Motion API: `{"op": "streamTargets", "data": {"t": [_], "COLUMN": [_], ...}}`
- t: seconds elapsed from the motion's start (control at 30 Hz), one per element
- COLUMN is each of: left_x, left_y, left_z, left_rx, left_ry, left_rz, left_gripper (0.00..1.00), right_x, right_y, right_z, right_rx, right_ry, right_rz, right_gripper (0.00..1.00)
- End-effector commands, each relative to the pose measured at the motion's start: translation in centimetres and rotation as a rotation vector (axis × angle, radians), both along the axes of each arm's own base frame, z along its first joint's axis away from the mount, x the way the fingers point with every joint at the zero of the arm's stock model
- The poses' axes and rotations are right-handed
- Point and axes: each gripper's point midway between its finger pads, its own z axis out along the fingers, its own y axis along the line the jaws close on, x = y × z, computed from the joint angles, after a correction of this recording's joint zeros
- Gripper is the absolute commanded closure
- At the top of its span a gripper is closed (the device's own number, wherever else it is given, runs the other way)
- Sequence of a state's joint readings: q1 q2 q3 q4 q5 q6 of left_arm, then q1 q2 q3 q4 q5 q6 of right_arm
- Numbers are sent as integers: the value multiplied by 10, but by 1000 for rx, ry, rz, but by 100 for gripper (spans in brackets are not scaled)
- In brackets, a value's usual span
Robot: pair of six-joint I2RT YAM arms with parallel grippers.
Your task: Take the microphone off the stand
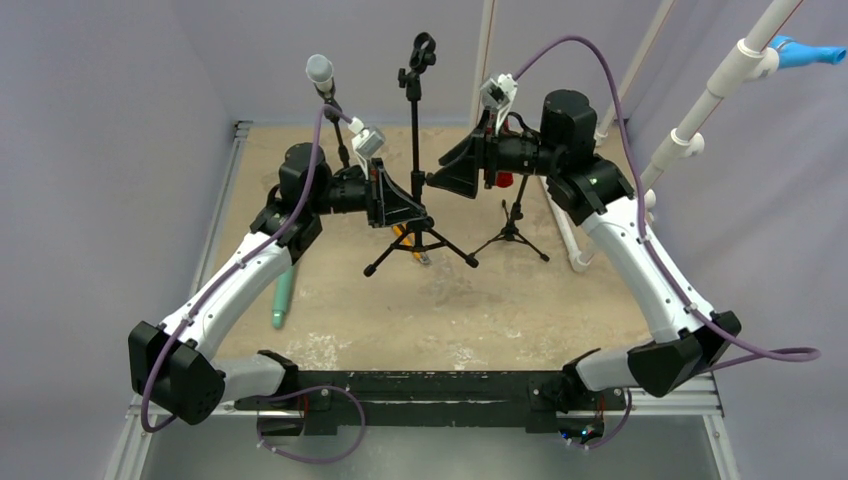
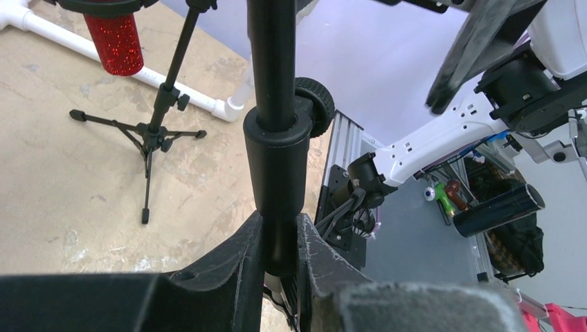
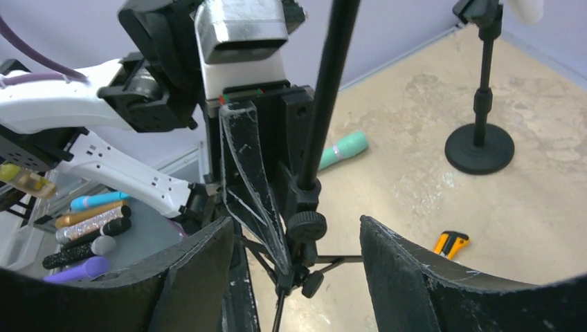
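Observation:
A tall black tripod stand rises mid-table, and the clip at its top holds nothing. My left gripper is shut on the stand's pole, just below the collar. Facing it from the right, my right gripper stands open just short of the same pole. A grey-headed microphone sits on a round-base stand at the back left. A red glitter microphone sits on a short tripod stand at the right.
A teal microphone lies on the table at the left. A yellow utility knife lies near the tall stand's legs. White PVC piping runs along the right side.

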State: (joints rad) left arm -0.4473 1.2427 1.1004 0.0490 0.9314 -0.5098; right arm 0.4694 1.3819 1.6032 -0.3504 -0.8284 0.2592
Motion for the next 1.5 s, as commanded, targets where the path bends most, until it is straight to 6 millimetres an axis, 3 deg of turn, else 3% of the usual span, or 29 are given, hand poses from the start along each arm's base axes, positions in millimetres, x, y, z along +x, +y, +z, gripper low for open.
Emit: {"op": "streamTargets", "data": {"t": [0.0,0.23,0.47,0.57,0.67,0.7,0.83,1.1,1.27,1.37,1.47], "left_x": [-4,-3,-2,-2,-4,-5,-18,-48,-51,-48,-46], "left_y": [3,3,3,3,3,3,2,4,5,6,8], "left_z": [38,37,34,32,32,32,35,47,48,47,40], "left_rx": [-46,-36,-32,-29,-29,-31,-44,-81,-69,-53,-19], "left_ry": [-142,-138,-134,-128,-126,-124,-101,-52,-57,-77,-80], "left_rz": [9,17,17,16,9,4,-59,-209,-217,-195,-169], "left_gripper": [100,100,100,100,100,100,100,100,100,100,100], "right_x": [5,9,9,8,8,8,9,26,29,25,14], "right_y": [1,11,16,17,16,16,6,-24,-20,-19,-17], "right_z": [-17,-30,-32,-30,-30,-31,-35,-54,-58,-56,-54], "right_rx": [-20,-4,22,25,19,10,-102,-563,-711,-701,-655], "right_ry": [21,82,104,101,81,64,-119,-645,-756,-739,-682], "right_rz": [0,35,66,75,82,82,67,62,50,40,40], "right_gripper": [36,51,65,77,99,100,100,100,98,66,55]}}
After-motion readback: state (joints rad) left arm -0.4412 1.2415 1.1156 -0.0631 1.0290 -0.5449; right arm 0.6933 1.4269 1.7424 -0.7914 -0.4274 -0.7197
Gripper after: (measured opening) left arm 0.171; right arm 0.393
